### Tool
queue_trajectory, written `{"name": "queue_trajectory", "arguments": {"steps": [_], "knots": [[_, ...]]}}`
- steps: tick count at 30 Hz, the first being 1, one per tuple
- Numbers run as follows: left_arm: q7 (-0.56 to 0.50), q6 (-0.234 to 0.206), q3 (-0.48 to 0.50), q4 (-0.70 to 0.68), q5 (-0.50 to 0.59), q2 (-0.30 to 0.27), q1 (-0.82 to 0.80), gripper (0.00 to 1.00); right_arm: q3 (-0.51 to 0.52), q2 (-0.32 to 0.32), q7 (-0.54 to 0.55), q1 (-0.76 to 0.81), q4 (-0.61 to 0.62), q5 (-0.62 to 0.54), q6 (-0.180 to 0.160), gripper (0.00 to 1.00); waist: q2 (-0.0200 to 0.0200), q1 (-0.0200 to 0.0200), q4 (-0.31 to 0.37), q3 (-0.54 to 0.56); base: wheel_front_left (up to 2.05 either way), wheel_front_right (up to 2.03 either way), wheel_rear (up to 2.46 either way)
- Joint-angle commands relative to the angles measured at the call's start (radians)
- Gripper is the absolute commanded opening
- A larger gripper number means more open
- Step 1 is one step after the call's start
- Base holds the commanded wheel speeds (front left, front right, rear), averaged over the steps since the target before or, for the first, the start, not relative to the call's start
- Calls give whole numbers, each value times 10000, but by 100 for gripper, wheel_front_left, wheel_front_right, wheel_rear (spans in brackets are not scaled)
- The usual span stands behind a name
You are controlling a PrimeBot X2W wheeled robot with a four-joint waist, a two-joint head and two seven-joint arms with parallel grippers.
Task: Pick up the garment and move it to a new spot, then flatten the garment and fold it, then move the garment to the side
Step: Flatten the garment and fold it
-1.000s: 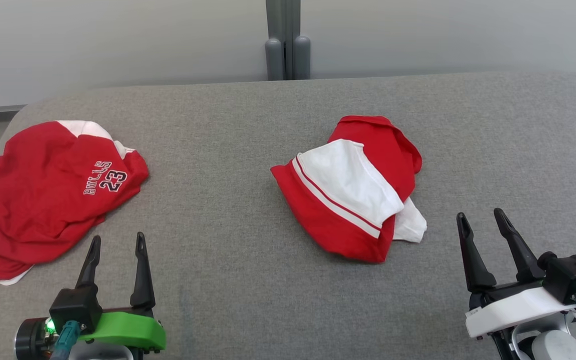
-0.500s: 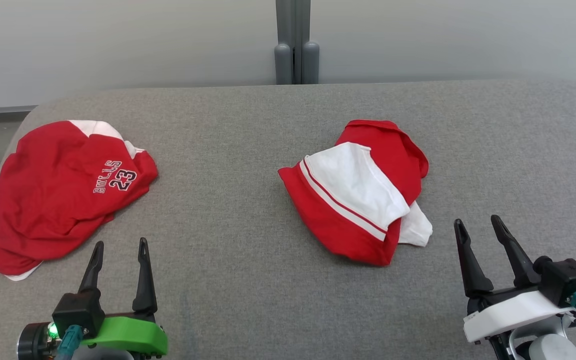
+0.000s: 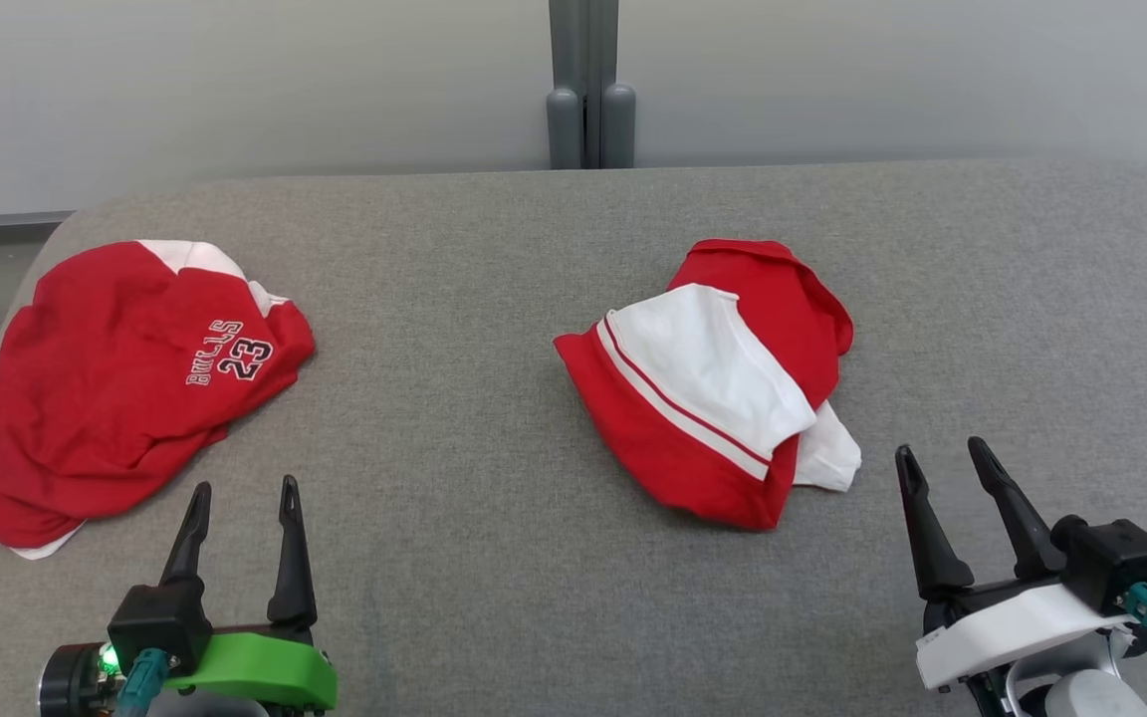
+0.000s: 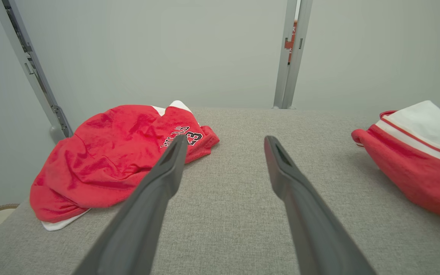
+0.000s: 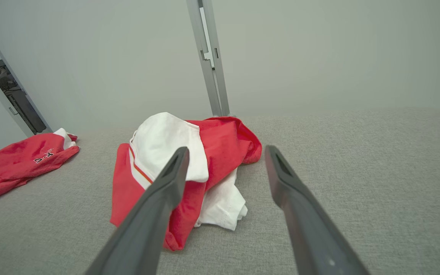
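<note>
While nothing has been picked up yet, I hold my left gripper (image 3: pixel 244 485) and right gripper (image 3: pixel 942 448) low, spread wide and empty, which I judge is in readiness to reach. The crumpled red-and-white garment (image 3: pixel 713 388) lies mid-table (image 3: pixel 474 418), near the right gripper, and a second red jersey (image 3: pixel 125 388) lies well apart at far left. Since a second ago the whole head view has shifted, so my camera moved. The garments lie as they did, and both grippers sit slightly lower in view.

Jersey lettering (image 4: pixel 194 136) partly behind one of the left fingers (image 4: pixel 159 183).
</note>
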State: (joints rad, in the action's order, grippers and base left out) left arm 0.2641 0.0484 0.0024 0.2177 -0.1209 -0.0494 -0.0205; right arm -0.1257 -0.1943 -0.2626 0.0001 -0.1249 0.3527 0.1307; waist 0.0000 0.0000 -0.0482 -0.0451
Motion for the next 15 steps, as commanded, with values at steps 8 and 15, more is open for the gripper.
{"name": "queue_trajectory", "arguments": {"steps": [8, 15], "knots": [[5, -65, -252, -6, -127, -21, -229, 100, -941, -446, -34, -1377, -493, -89, 1, 100, 0, 0, -309, -341, 0, 0, 0], [5, -146, -563, 47, -317, -20, -496, 100, -2240, -794, 240, -3504, -2224, -42, 1, 100, 0, 0, -781, -744, 0, 0, 0]]}}
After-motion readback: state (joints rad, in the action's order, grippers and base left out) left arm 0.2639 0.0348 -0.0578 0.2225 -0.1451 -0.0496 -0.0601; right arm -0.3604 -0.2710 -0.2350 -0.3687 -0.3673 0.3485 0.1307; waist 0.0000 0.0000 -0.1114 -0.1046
